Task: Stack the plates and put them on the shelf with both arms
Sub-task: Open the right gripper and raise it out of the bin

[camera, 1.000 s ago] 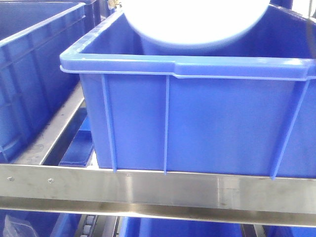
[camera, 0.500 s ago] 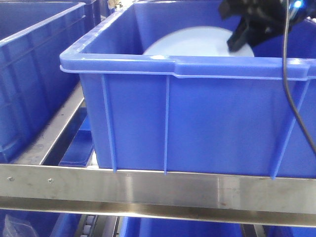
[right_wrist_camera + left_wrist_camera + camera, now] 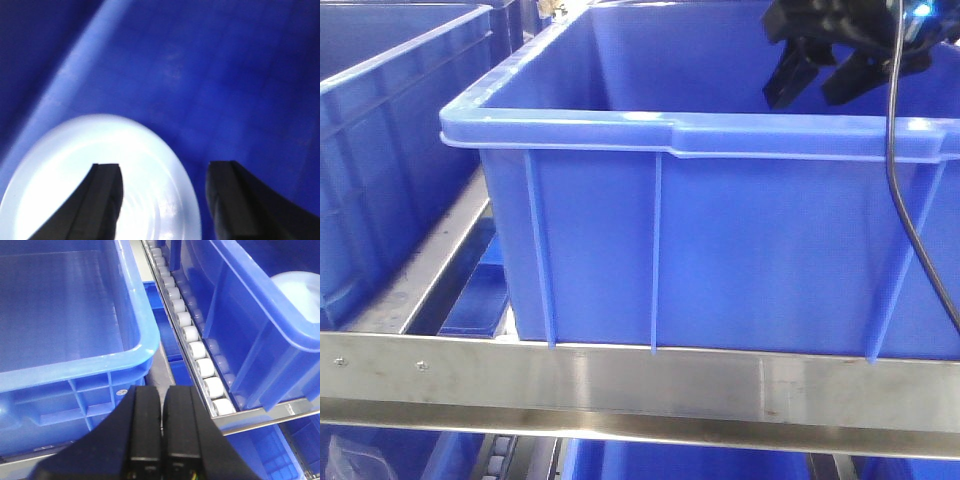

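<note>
Right gripper agape above plates.

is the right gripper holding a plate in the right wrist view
No, the right gripper is open, its fingers spread above the plates lying on the bin floor, gripping nothing.

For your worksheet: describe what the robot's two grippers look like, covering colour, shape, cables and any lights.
Both grippers are black. The left gripper has two flat, blocky, rectangular jaws with squared ends. The right gripper has two broad jaws with squared tips; in the front view it looks angular, with a thin black cable hanging from it and a small blue light above.
</note>
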You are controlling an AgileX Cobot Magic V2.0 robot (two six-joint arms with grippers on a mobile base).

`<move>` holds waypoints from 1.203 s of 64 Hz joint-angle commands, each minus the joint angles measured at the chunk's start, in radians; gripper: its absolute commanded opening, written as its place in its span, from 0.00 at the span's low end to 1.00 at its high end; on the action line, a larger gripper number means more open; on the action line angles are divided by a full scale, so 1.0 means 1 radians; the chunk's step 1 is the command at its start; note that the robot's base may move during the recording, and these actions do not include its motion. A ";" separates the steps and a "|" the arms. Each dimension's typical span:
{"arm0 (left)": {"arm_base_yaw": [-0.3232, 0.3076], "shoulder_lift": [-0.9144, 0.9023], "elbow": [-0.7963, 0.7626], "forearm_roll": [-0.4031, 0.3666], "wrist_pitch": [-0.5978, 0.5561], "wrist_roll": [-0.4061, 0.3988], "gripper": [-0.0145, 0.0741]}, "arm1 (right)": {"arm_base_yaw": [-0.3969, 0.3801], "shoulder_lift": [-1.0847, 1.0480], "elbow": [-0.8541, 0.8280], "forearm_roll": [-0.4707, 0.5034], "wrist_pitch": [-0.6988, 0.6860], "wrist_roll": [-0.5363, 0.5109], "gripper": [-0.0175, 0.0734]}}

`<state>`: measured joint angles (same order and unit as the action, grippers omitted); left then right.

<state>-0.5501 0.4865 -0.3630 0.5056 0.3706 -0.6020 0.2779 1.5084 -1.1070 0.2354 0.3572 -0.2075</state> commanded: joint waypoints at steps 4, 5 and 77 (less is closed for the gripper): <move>-0.003 0.003 -0.031 0.013 -0.068 -0.009 0.26 | -0.005 -0.111 -0.038 0.003 -0.043 0.000 0.71; -0.003 0.003 -0.031 0.013 -0.068 -0.009 0.26 | -0.005 -0.125 -0.038 0.003 -0.039 0.000 0.70; -0.003 0.003 -0.031 0.013 -0.068 -0.009 0.26 | -0.005 -1.360 0.717 0.004 -0.152 0.000 0.25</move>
<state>-0.5501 0.4865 -0.3630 0.5056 0.3706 -0.6020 0.2779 0.1643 -0.3943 0.2354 0.3294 -0.2054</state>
